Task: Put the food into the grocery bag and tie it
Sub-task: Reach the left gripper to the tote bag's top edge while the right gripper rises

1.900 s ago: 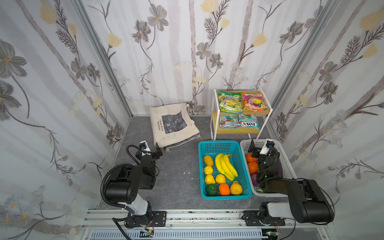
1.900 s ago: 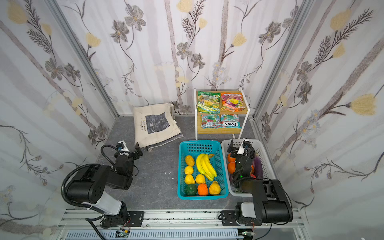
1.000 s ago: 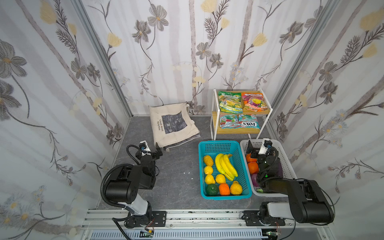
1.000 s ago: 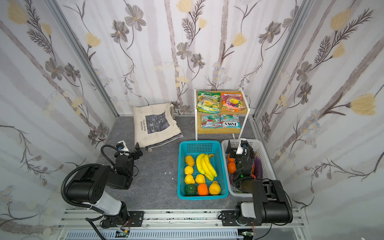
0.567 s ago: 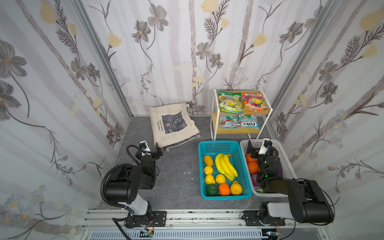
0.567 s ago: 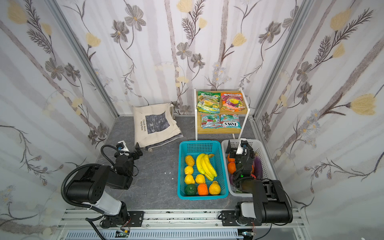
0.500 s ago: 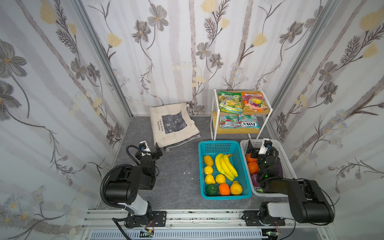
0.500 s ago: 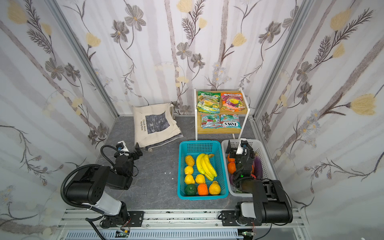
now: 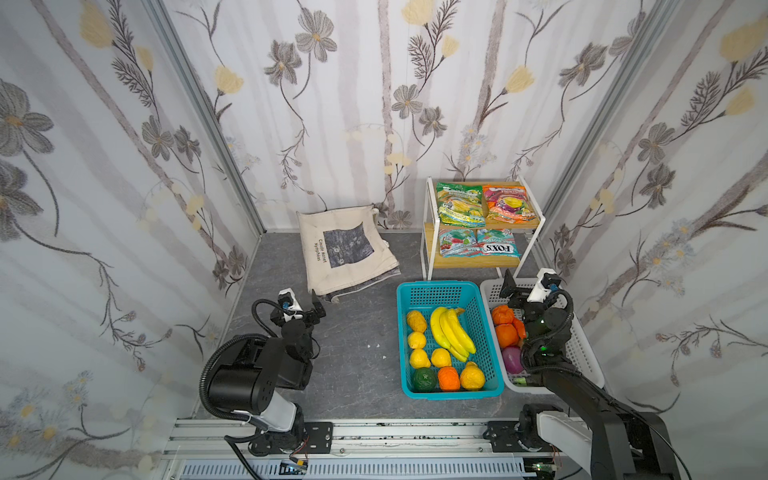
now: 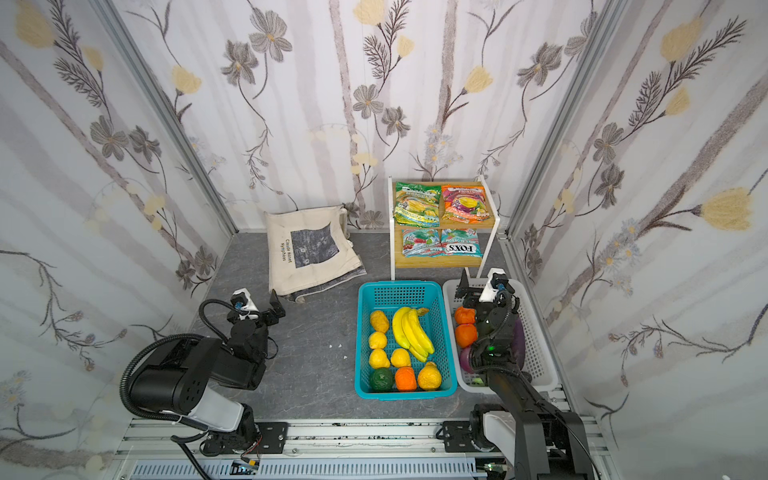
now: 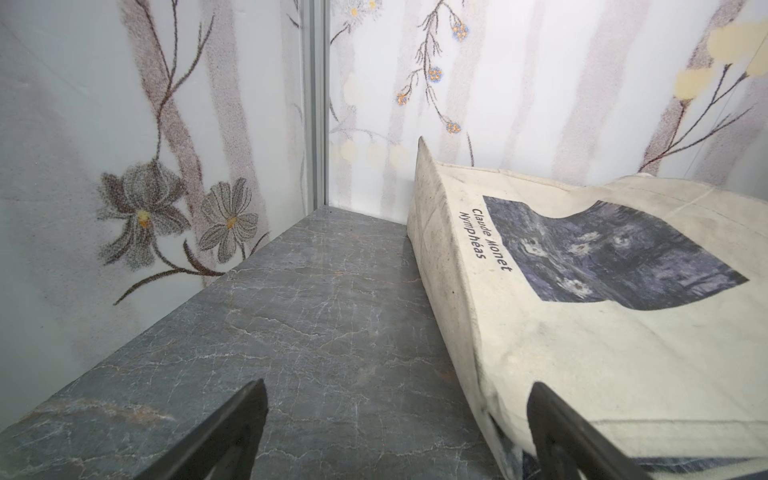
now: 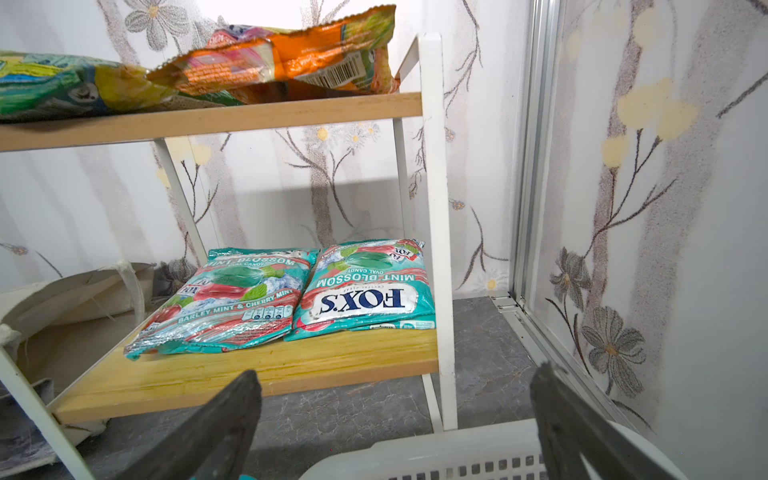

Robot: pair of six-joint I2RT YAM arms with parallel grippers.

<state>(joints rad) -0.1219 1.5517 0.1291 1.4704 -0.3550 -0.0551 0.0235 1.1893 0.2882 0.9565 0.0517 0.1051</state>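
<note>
The grocery bag (image 9: 345, 249) (image 10: 311, 249) lies flat and folded on the grey floor at the back left. My left gripper (image 9: 301, 309) (image 10: 259, 309) hovers open just in front of it. In the left wrist view its jaws (image 11: 397, 388) stand wide, one beside the bag's (image 11: 582, 311) near edge, with nothing between them. Food fills the teal basket: bananas (image 9: 451, 332), yellow and orange fruit and a green one (image 9: 424, 379). Oranges (image 9: 505, 334) and a purple onion (image 9: 512, 359) lie in the white basket. My right gripper (image 9: 528, 291) (image 12: 397, 374) is open above that basket, facing the candy packets (image 12: 365, 291) (image 9: 478, 245).
A white-framed wooden rack (image 9: 428, 232) at the back right carries packets on both shelves. The teal basket (image 9: 440, 286) and the white basket (image 9: 582, 353) stand side by side at the front right. Floral walls close in on three sides.
The right gripper has shifted very slightly over the white basket. The left arm has shifted slightly; the bag and the food have not moved.
</note>
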